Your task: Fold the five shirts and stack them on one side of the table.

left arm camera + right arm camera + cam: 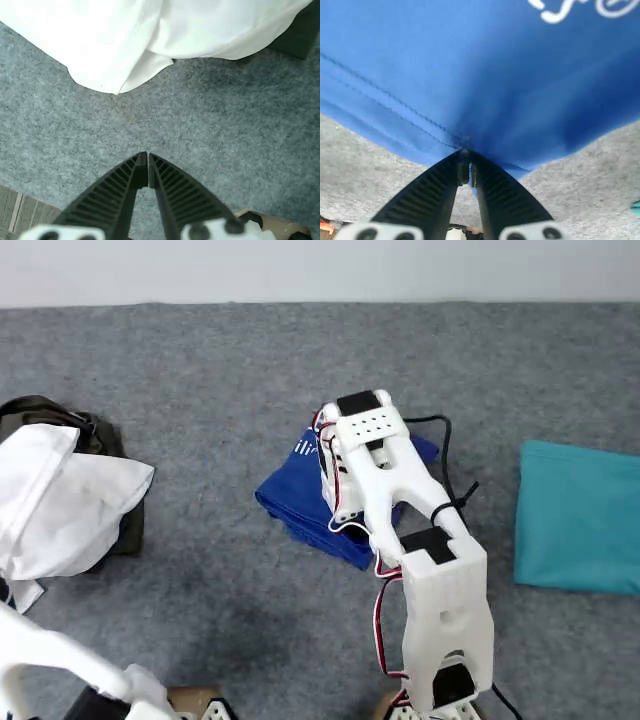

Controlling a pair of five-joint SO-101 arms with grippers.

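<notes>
The right claw (465, 167) pinches the blue shirt's (470, 75) hem. The left claw (148, 170) is closed and empty above the table (225, 125). In the high view, the teal shirt (580, 515) lies at 3 o'clock and the white shirt (60, 500) at 9.

Bare table (220, 390) runs along the far side and forms a wide lane between white shirt (60, 500) and blue shirt (295, 502). A narrower lane separates blue shirt from teal shirt (580, 515). The right arm (385, 475) stands over the blue shirt, bordering that lane.
</notes>
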